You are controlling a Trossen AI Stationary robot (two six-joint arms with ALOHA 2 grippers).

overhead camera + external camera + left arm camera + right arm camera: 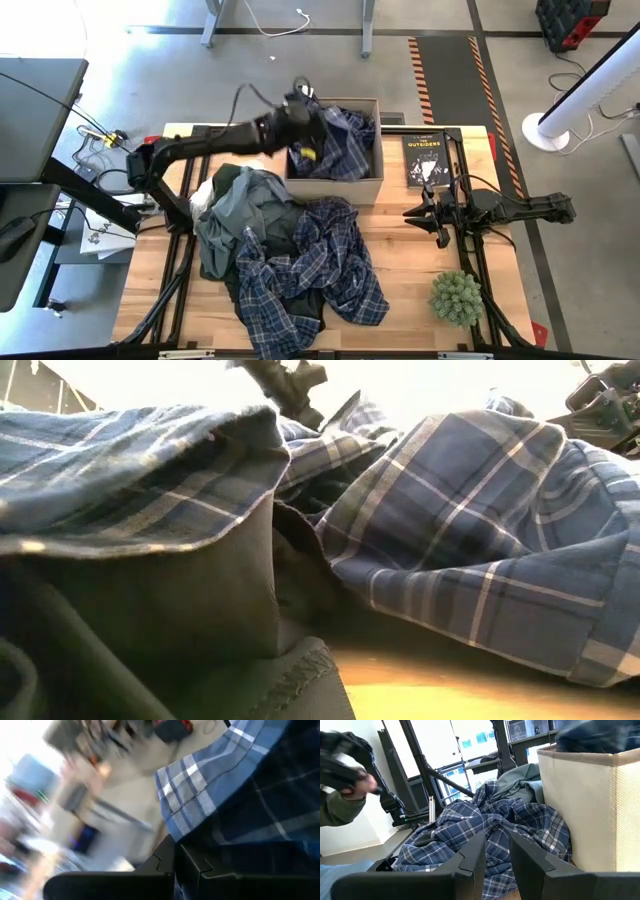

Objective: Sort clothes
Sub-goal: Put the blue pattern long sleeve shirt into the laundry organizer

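- One plaid shirt (340,145) lies in the cardboard box (372,186) at the back of the table, bunched up and spilling over the rim.
- The left gripper (303,130) hangs over the box's left side, right at that shirt. The left wrist view shows its two fingers pressed close together with plaid cloth lying against them, so I judge it to be pinching the shirt, either lowering it in or about to let go.
- The rest of the clothes sit in one heap (285,255) on the table in front of the box, so the sorting looks barely begun.
- Counting the heap: one more plaid shirt (335,260) spread over its right half, one grey-green garment (245,205) on the left, a dark garment (285,300) partly buried beneath, and a white scrap (203,198) at the far left edge. Others may be hidden under these.
- So I count two plaid pieces, and one each of grey-green, dark and white.
- The right gripper (428,212) waits over bare wood right of the heap, fingers a little apart and holding nothing.
- Beyond that: one black book (427,160) right of the box, and one small green plant (457,297) near the front right corner.
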